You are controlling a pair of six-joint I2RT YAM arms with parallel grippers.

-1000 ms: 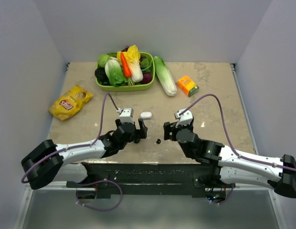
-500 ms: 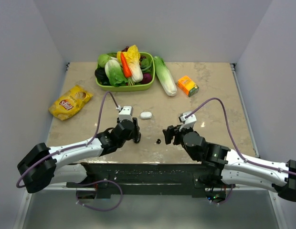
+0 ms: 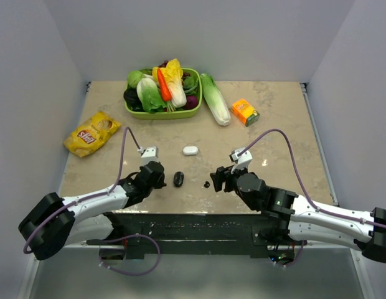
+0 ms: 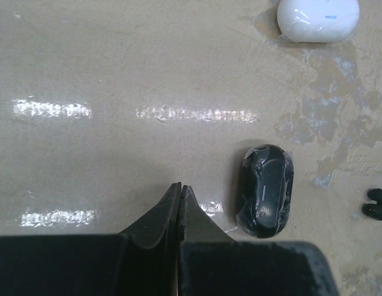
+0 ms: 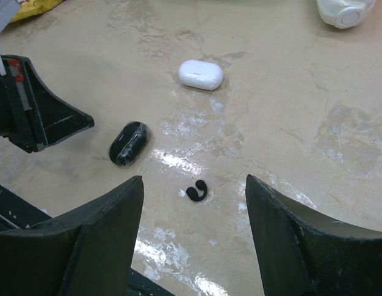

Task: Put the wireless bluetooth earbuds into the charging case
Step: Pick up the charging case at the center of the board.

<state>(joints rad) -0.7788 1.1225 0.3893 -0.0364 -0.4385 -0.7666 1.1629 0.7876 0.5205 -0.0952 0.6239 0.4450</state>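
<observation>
Item under inspection: one small black earbud (image 5: 196, 192), glossy and curled into a hook shape; it lies on the desk (image 3: 274, 124) just right of the black charging case (image 3: 178, 179), apart from it and touching nothing; at this size it cannot be told whether it is a single bud or two lying together.

The black charging case is a glossy oval pebble lying flat with its lid down; its surface shows wrinkled reflections, and what it holds is hidden. A white charging case (image 3: 190, 150) of the same shape, also closed, sits beyond the black case toward the far edge, well apart from it; its contents are hidden as well.

The left fingers (image 4: 169, 206) are pressed together with nothing between them, their tips low over the desk just left of the black case and not touching it. The right fingers (image 5: 105, 228) stand wide apart and empty, on the far side of the earbud from the black case; the bud shows in the gap between them; they are well above the desk.

Far beyond the black case stand a green vegetable basket (image 3: 162, 116), a loose cabbage (image 3: 215, 98), an orange carton (image 3: 245, 112) and a yellow chip bag (image 3: 91, 132); the right wrist view cuts off the cabbage and the bag.
</observation>
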